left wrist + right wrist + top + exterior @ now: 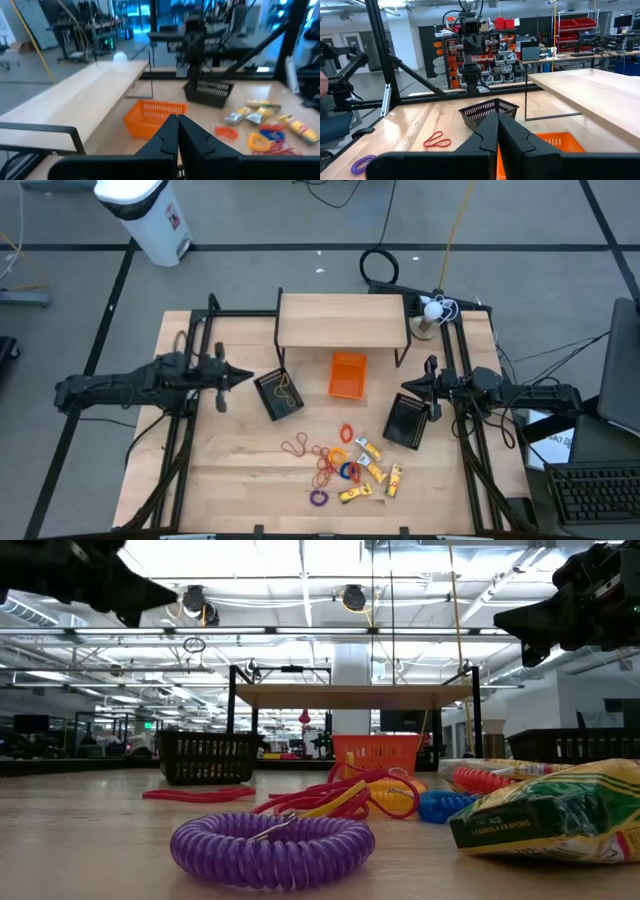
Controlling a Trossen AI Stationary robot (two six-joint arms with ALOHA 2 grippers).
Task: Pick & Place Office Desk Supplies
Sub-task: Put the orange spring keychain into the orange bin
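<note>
Across the wooden table point(230, 470) a low wooden shelf point(342, 319) is set at the far edge, and three containers are ranged before it: a black mesh basket point(279, 394) on the left, already holding a band or two, an orange bin point(348, 374) in the middle, and a second black mesh basket point(408, 420) on the right. Nearer the front edge the loose supplies are gathered in one cluster: yellow-and-white packets point(372, 471), thin orange-red rubber bands point(297, 447), and small coiled rings, among them a purple ring point(318, 499) at the cluster's near side. Both arms are held high and well apart from that cluster. The left gripper point(244, 376) is seen with its fingers pressed together and nothing between them, just beside the left basket; the right gripper point(412, 387) is likewise closed and empty, above the right basket. The step in hand is judged to be the pause between a drop-off and the next pick, with most items not yet sorted. For the next move, one gripper would need to be opened, carried to the cluster, and lowered onto a single item.
</note>
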